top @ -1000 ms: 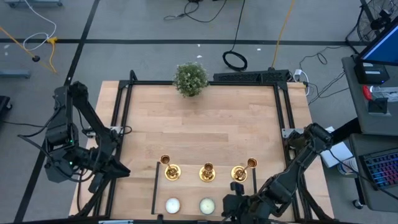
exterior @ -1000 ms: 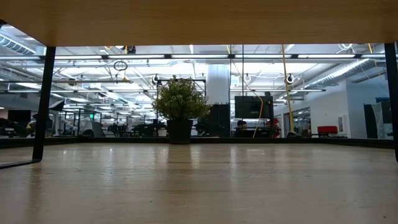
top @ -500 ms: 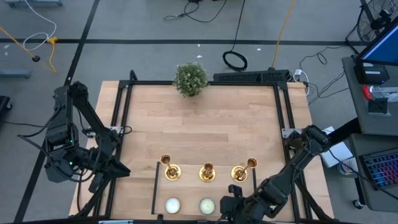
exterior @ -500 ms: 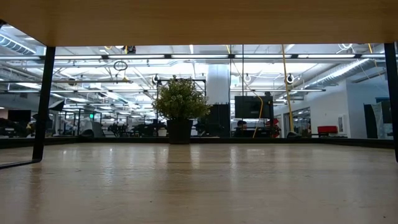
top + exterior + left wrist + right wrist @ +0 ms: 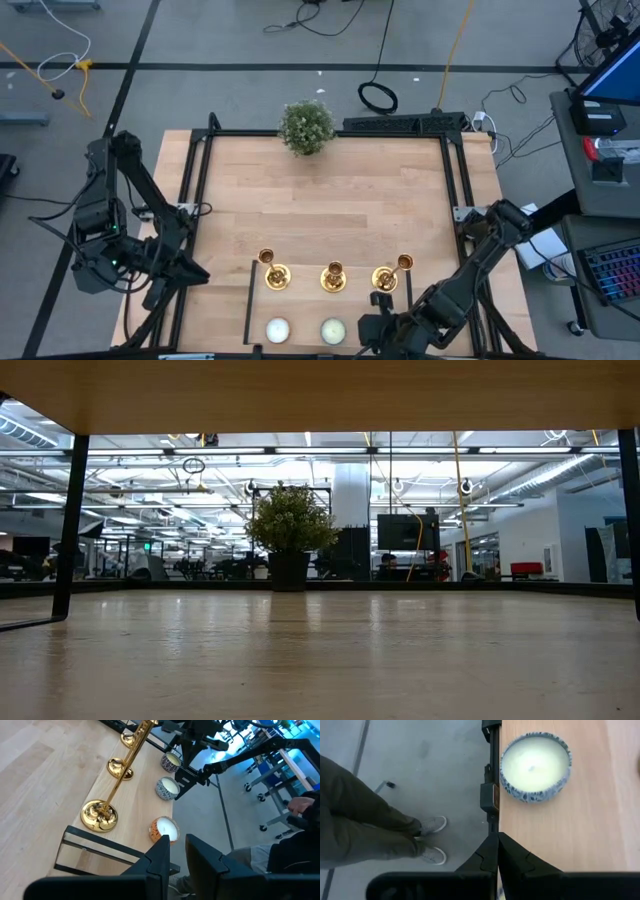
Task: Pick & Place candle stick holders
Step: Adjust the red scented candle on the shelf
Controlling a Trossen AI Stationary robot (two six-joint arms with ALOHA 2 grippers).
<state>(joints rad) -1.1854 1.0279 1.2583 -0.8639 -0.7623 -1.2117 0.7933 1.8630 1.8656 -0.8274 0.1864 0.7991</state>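
Three gold candle stick holders (image 5: 273, 272) (image 5: 333, 275) (image 5: 388, 275) stand upright on their round bases in a row near the table's near edge. They also show in the left wrist view (image 5: 100, 815) (image 5: 120, 767) (image 5: 131, 739). My right gripper (image 5: 365, 335) is shut and empty at the near edge, nearer than the holders, beside a blue-speckled candle (image 5: 535, 767). My left gripper (image 5: 177, 847) is slightly open and empty, above the table's left side. The low view shows no holder or gripper.
Round candles (image 5: 277, 330) (image 5: 332, 330) sit along the near edge. A potted plant (image 5: 306, 127) stands at the far edge. A black frame rail (image 5: 492, 780) runs along the table edge. A person's legs and shoes (image 5: 430, 827) are on the floor just off the near edge.
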